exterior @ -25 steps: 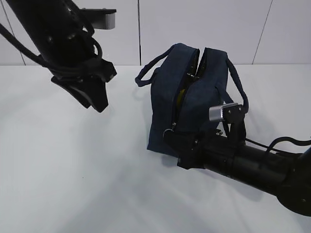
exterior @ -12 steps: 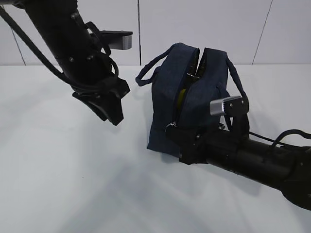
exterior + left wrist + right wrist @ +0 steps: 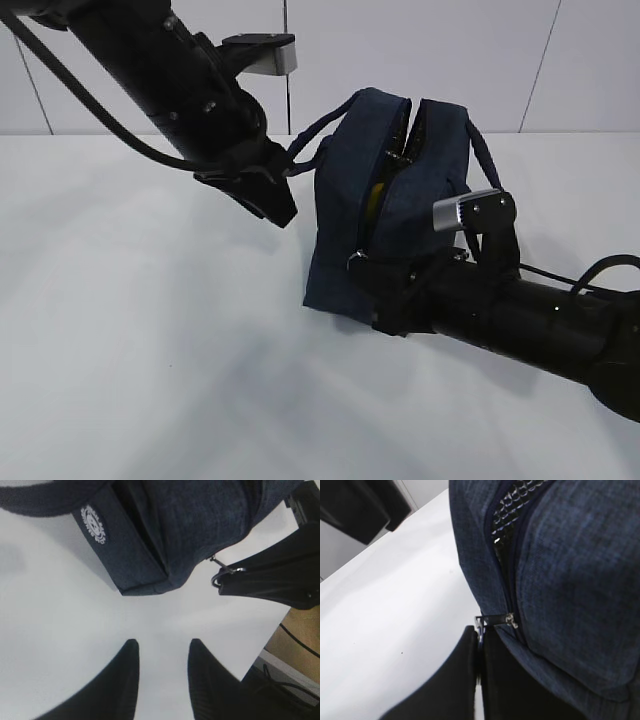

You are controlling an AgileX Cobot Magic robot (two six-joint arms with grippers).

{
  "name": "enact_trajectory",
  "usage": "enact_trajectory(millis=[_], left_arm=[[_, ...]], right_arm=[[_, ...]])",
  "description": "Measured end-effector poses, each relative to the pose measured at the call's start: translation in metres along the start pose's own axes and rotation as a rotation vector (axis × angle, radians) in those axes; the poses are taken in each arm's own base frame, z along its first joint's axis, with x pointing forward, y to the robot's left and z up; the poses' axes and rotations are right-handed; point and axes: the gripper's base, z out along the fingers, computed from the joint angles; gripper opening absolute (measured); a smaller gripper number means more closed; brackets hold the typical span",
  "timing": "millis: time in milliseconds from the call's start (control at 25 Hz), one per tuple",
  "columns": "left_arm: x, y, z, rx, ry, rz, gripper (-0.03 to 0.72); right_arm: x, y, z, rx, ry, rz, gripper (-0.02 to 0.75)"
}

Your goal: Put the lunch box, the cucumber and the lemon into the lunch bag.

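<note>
Handling note: lunch bag soft, floppy; your right claw pinches its ring pull, left claw parted, empty.

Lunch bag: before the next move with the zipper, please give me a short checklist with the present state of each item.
1. Right gripper shut on the ring pull: ok.
2. Left gripper open and empty: ok.
3. Left gripper bracing the bag: not ok, it is beside the handle, apart.
4. Zipper closed: not ok, top gapes.
5. Lemon inside: something yellow shows in the gap, cannot tell.
6. Lunch box and cucumber inside: cannot tell.
</note>
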Motion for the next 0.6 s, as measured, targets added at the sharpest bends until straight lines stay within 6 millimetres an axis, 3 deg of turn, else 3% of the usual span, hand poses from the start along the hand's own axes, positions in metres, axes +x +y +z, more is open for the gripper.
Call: enact_trajectory(millis=[280, 600], left_arm=[[-0.004, 0.000, 0.005, 0.022, -0.044, 0.032, 0.239], [0.006, 0.011, 0.046, 0.045, 0.036, 0.047, 0.239]], right_arm=[[-0.002, -0.002, -0.002, 0.014, 0.004, 0.004, 0.017], [-0.006, 0.000, -0.004, 0.024, 0.014, -0.003, 0.018]])
